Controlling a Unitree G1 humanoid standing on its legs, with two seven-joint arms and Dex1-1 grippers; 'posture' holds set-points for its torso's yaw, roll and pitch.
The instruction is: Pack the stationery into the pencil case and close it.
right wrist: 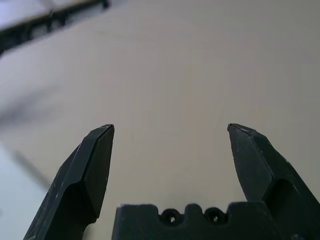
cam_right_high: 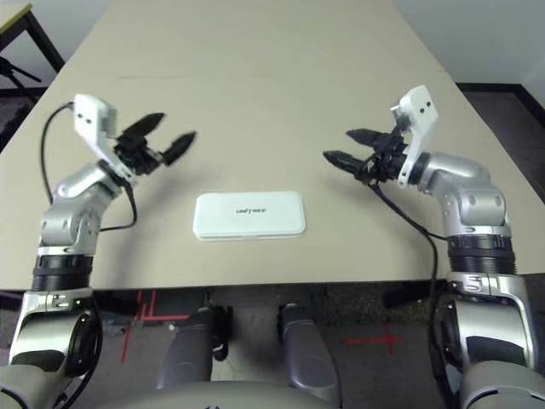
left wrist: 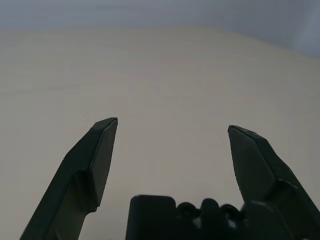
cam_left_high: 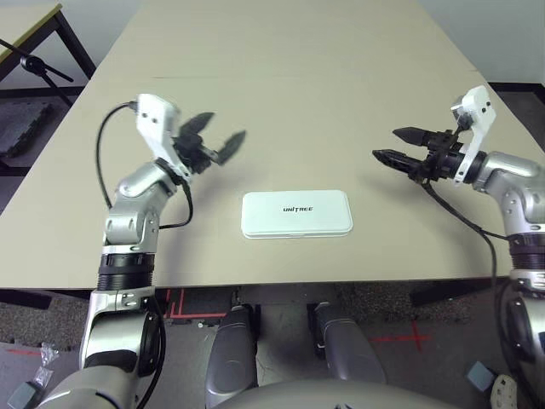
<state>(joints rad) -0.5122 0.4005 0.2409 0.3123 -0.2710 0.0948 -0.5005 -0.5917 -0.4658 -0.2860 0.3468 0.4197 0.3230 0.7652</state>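
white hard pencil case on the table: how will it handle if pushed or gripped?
The white rectangular hard-shell pencil case looks rigid, so probably won't flex when gripped. Smooth faces may slip a bit. Lying flat and low, it'll likely slide rather than tip or roll.

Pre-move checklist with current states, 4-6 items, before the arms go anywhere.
- Pencil case lid down: ok, looks closed
- Case clear of the table edge: ok, lies wholly on top
- Left hand open, nothing between its fingers: ok
- Right hand open and empty: ok
- Both hands off the case: ok, one to either side, beyond it
- Stationery packed inside: cannot tell, the lid hides the interior
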